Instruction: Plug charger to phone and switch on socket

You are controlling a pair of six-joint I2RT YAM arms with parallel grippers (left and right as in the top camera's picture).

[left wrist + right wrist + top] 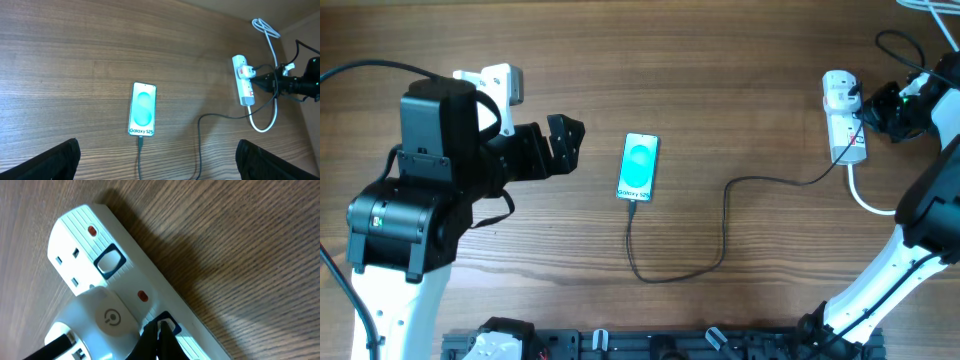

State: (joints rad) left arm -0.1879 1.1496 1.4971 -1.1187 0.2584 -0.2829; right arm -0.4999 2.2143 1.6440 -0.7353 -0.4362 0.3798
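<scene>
The phone (638, 167) lies flat mid-table, teal screen lit; it also shows in the left wrist view (143, 109). The black charger cable (724, 222) is plugged into its bottom edge (140, 142) and loops right to the socket (841, 116). The socket is a white power strip at the far right (243, 80). My right gripper (159, 326) is shut, its tips pressing the blue-framed rocker switch (171, 322) beside a white adapter (105, 317). My left gripper (157, 160) is open and empty, held above the table left of the phone (563, 143).
A thicker white lead (865, 197) curls from the socket's near end. A second switch (110, 262) and red indicators (92, 230) sit on the strip. A black rail (670, 345) runs along the table's front edge.
</scene>
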